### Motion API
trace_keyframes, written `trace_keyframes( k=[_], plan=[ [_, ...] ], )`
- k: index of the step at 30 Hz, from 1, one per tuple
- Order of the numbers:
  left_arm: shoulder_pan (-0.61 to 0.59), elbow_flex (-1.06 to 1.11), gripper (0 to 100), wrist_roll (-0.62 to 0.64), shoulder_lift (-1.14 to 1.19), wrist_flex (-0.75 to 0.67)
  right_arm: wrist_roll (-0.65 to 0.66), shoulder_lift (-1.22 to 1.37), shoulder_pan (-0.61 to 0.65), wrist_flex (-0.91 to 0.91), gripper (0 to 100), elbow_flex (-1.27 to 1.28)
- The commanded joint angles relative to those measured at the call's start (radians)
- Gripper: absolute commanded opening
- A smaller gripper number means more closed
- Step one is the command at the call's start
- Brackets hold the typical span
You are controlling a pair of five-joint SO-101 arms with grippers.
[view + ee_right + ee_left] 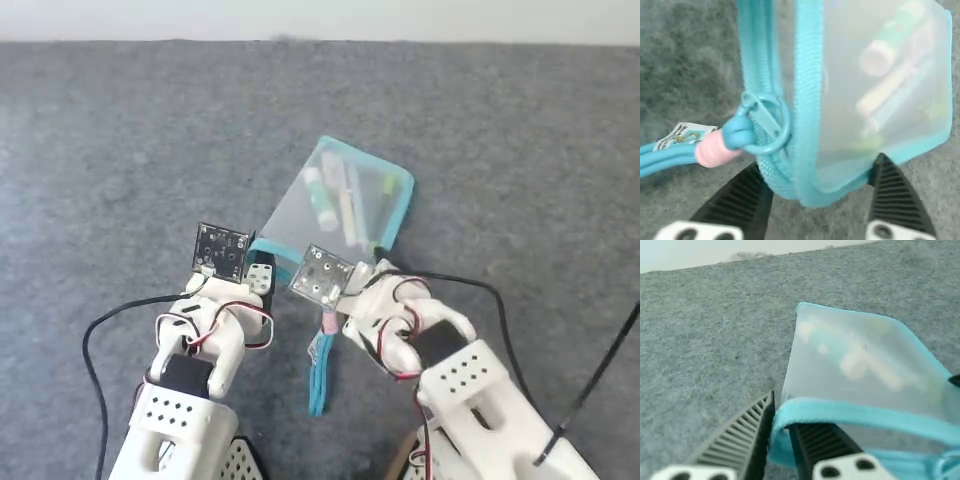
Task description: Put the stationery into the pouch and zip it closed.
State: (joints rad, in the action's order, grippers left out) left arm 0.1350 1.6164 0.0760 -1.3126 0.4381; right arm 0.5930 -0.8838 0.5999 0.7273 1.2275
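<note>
Status: stationery (322, 200) was already inside the pouch (292, 218), pens and a stick-shaped item visible through the clear wall. Nothing loose lay on the grey table (120, 150), so loading looked done.

Left gripper (781, 432) was pinched onto the pouch's teal edge band at one corner, jaws nearly together with the band between them. Right gripper (820, 170) had its jaws wide apart, straddling the opposite corner of that edge without pressing on it.

The zip puller (765, 120) sat just ahead of the right jaws, off to the side of the fixed one, ring exposed. I could tell from these views that the zip was still open. My read: zip step was still to be done.

Around: a pink bead (715, 147) and teal strap (318, 375) hung off the puller, trailing back between the arms. The strap and its label lay close to the right jaws and could get grabbed instead of the puller.
</note>
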Motion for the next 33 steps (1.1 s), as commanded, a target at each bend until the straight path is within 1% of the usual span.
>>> trace_keyframes(
  k=[1, 4, 8, 11, 14, 16, 18, 20, 22, 27, 30, 33],
  plan=[
    [0.005, -0.033, 1, -0.006, -0.017, -0.002, -0.023, 0.005, -0.016, -0.047, 13.6, -0.068],
    [0.006, -0.033, 1, -0.006, -0.017, -0.002, -0.075, 0.005, -0.021, -0.093, 7.2, -0.068],
    [0.008, -0.033, 1, -0.006, -0.017, -0.002, -0.054, 0.012, -0.016, -0.091, 5.2, -0.086],
    [0.009, -0.035, 1, -0.008, -0.017, -0.002, -0.052, 0.016, -0.019, -0.09, 0.2, -0.123],
    [0.005, -0.065, 2, -0.018, -0.017, 0.017, -0.069, 0.018, -0.025, -0.041, 0.7, -0.195],
    [0.0, -0.143, 8, -0.046, -0.017, 0.089, -0.091, 0.021, -0.042, -0.013, 0.8, -0.241],
    [0.0, -0.231, 16, -0.049, -0.017, 0.201, -0.104, 0.054, -0.079, -0.005, 0.8, -0.287],
    [0.002, -0.312, 23, -0.049, -0.018, 0.316, -0.118, 0.128, -0.119, -0.008, 0.8, -0.338],
    [-0.017, -0.384, 27, -0.049, -0.018, 0.408, -0.137, 0.226, -0.151, -0.008, 0.8, -0.402],
    [-0.112, -0.53, 27, -0.049, -0.025, 0.575, -0.195, 0.476, -0.2, -0.001, 0.8, -0.586],
    [-0.075, -0.538, 27, -0.057, -0.106, 0.655, -0.232, 0.579, -0.211, 0.031, 0.8, -0.694],
    [0.014, -0.475, 27, -0.133, -0.245, 0.69, -0.27, 0.621, -0.211, 0.111, 0.8, -0.795]
  ],
)
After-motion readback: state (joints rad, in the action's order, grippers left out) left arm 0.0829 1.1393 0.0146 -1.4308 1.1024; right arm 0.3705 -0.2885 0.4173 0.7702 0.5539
